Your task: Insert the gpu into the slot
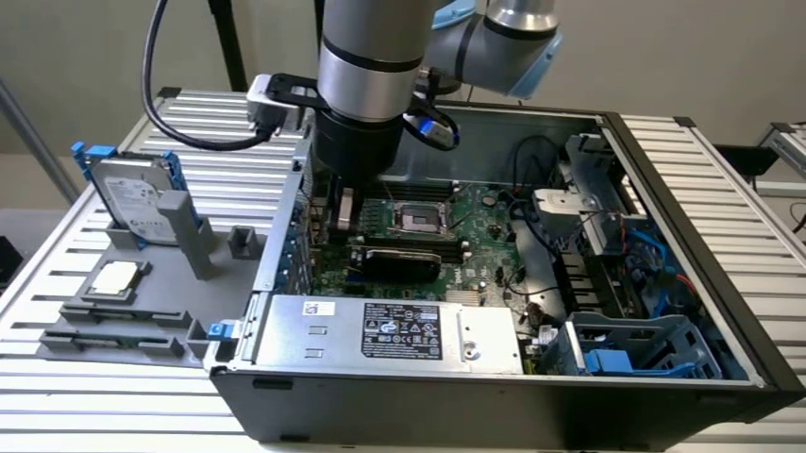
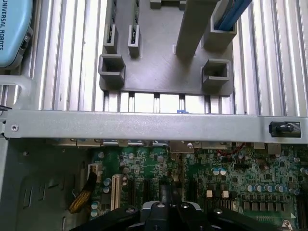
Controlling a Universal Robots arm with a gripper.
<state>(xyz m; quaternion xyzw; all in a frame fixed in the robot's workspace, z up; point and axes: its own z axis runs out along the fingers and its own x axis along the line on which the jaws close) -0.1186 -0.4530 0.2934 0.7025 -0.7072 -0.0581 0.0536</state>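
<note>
The gpu (image 1: 396,261) stands on edge over the green motherboard (image 1: 485,236) inside the open computer case, its black cooler face toward the exterior view's camera. My gripper (image 1: 355,225) reaches down from the arm over the board, behind and to the left of the card in the exterior view. In the wrist view the gripper (image 2: 171,208) has its black fingers drawn close together. The blue slot is hidden beneath the card.
A silver power supply (image 1: 377,330) fills the case's near side, with drive cages and cables at the exterior view's right. Outside the case, a grey fixture (image 1: 120,326) holds a hard drive (image 1: 132,198) and a processor (image 1: 116,278). Black memory slots lie behind the card.
</note>
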